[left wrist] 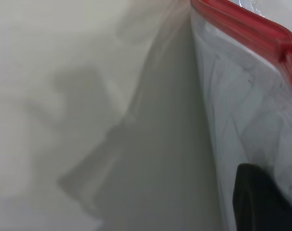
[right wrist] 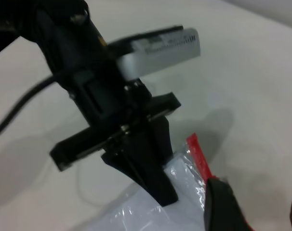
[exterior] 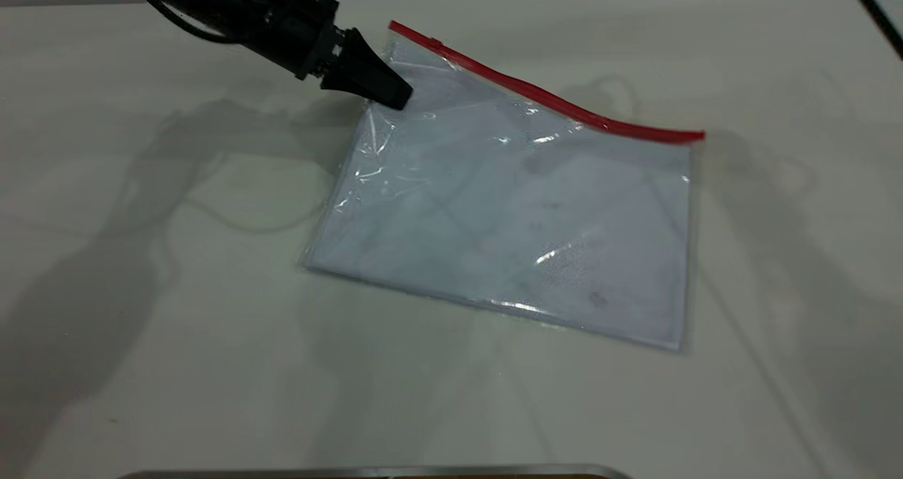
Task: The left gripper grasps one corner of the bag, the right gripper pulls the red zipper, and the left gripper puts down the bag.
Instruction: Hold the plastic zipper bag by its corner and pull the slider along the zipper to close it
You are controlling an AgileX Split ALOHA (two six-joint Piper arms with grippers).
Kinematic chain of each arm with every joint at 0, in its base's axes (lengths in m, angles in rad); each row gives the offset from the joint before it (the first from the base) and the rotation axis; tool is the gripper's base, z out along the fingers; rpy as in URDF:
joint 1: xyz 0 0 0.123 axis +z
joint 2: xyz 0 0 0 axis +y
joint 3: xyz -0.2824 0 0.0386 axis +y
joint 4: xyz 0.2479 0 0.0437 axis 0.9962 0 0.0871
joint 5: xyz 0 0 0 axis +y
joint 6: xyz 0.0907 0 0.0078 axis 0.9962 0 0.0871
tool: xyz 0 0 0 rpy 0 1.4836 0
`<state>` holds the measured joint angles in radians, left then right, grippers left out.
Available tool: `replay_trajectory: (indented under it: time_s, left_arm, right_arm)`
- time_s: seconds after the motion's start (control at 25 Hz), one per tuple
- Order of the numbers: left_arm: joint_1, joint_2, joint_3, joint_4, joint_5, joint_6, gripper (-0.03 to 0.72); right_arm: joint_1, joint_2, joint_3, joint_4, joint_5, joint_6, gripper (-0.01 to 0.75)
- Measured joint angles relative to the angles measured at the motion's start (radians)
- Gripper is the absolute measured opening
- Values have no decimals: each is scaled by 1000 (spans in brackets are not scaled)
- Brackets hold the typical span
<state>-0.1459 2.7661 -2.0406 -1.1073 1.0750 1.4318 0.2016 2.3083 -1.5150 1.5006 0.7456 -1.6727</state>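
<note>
The bag [exterior: 508, 211] lies on the white table, with its far left corner raised. My left gripper [exterior: 396, 99] comes in from the far left and is shut on the bag's short edge just below that corner. In the left wrist view one black finger [left wrist: 259, 197] lies on the bag [left wrist: 242, 106]. The red zipper [exterior: 550, 98] runs along the far long edge, with its slider [exterior: 435, 41] near the held corner. My right gripper [right wrist: 261, 207] is out of the exterior view. It is open in the air, still well away from the zipper and the left gripper [right wrist: 158, 185].
A thin black cable [exterior: 875, 10] crosses the far right corner. A metal edge [exterior: 367, 472] runs along the near side of the table [exterior: 176, 366]. Arm shadows fall on the table's left and right sides.
</note>
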Motion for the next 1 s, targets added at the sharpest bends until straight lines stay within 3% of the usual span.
replay_trajectory:
  time_s: [0.36,1.0]
  left_arm:
    - [-22,-72,0,31,-18,231,53]
    - [-67,-72,0,91,-74,261,53]
  right_arm:
    - [0,122,-20,47,10,-98,385]
    - [-1,212,-106,128,90,-161,385]
